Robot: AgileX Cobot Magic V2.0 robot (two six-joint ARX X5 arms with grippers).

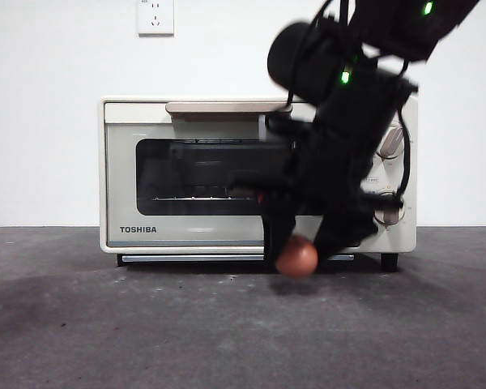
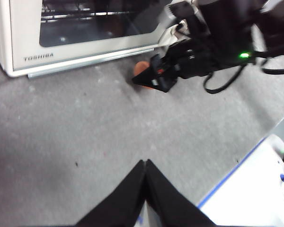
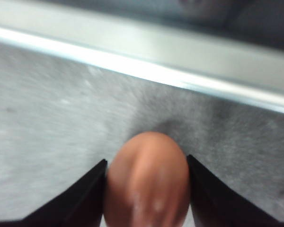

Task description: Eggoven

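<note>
Egg (image 1: 296,258): small, smooth, reddish-brown; held between the two black jaws of the right pincer (image 3: 146,189), which are closed against its sides. It sits low, at or just above the grey surface (image 1: 146,324), directly in front of the toaster oven's lower edge; whether it touches the surface cannot be told.

Toaster oven (image 1: 146,162): cream, marked TOSHIBA, dark glass door shut, beige handle (image 1: 219,107) along the top, two knobs on its right side partly hidden by the arm.

Left pincer (image 2: 146,163): jaws pressed together, holding nothing, well apart from the oven over bare surface.

Wall socket (image 1: 155,16): white, above the oven.
</note>
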